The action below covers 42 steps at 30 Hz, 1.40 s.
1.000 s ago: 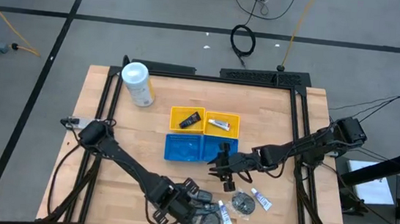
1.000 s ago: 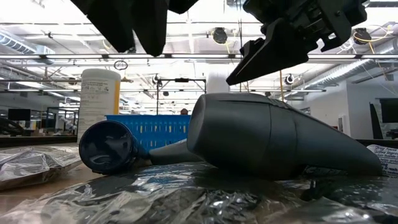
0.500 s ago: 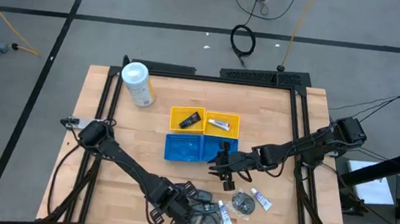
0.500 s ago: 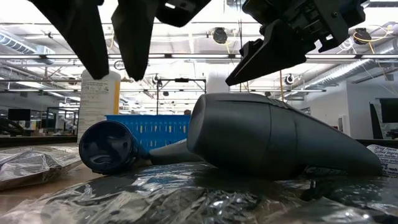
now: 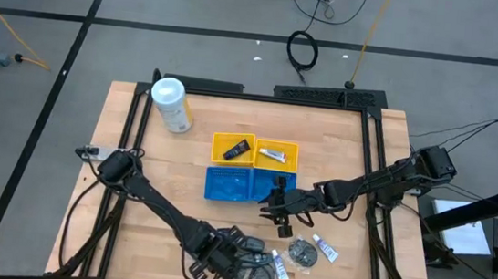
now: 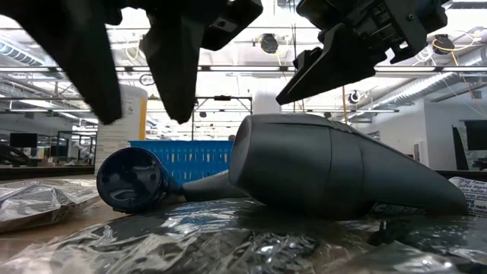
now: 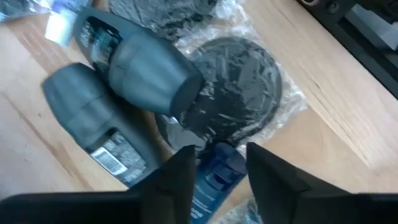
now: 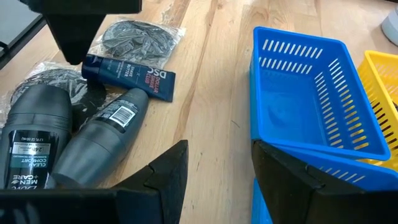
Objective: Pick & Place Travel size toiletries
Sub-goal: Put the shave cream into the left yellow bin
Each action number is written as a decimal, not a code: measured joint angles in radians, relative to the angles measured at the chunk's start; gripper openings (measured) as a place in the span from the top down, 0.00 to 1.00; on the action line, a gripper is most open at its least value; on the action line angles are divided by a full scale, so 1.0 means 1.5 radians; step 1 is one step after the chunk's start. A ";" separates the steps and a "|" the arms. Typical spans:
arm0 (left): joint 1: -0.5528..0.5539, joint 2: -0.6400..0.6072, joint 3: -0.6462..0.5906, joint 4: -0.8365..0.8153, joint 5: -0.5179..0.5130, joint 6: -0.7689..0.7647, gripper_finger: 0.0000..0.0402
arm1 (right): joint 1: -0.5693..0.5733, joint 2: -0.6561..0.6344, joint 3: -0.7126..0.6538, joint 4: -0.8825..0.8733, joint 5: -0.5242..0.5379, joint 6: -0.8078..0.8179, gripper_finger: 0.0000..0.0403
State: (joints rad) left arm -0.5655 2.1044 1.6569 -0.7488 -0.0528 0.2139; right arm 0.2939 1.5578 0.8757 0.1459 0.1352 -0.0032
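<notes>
The toiletries lie in a cluster near the table's near edge. In the left wrist view I see two grey deodorant sticks (image 7: 140,71) (image 7: 93,127), a grey round clear-wrapped piece (image 7: 239,93) and a dark blue tube (image 7: 214,180). My left gripper (image 7: 217,177) is open and hangs low over the blue tube (image 6: 133,179), one finger on either side, touching nothing. My right gripper (image 8: 214,171) is open and waits in the air near the blue trays (image 8: 311,93). White tubes (image 5: 325,249) (image 5: 279,269) lie farther right on the wood.
Two blue trays (image 5: 231,184) and two yellow trays (image 5: 217,136) sit mid-table; one yellow tray holds a black tube (image 5: 239,148), the other a white tube (image 5: 272,155). A large white canister (image 5: 170,104) lies at the far left. Bare wood spreads at left and right.
My left gripper has come down toward the dark blue tube, staying open; in the low view its two fingers now reach much lower. The right arm and the toiletries have kept still.
</notes>
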 joint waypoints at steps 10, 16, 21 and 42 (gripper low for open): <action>-0.008 0.000 0.000 -0.012 0.000 0.131 0.47 | 0.000 0.000 0.000 0.000 0.000 0.000 0.58; -0.005 0.002 0.000 -0.011 -0.002 0.158 0.47 | 0.000 0.000 0.000 0.000 0.000 0.000 0.58; -0.004 0.003 -0.016 -0.009 -0.003 0.229 0.47 | 0.000 0.000 0.000 0.000 0.000 0.000 0.58; 0.022 0.009 -0.074 0.077 -0.033 0.305 0.47 | 0.000 0.000 0.000 0.000 0.000 0.012 0.58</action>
State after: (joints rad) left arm -0.5319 2.1182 1.5463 -0.6333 -0.1016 0.6712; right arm 0.2939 1.5578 0.8757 0.1459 0.1349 0.0147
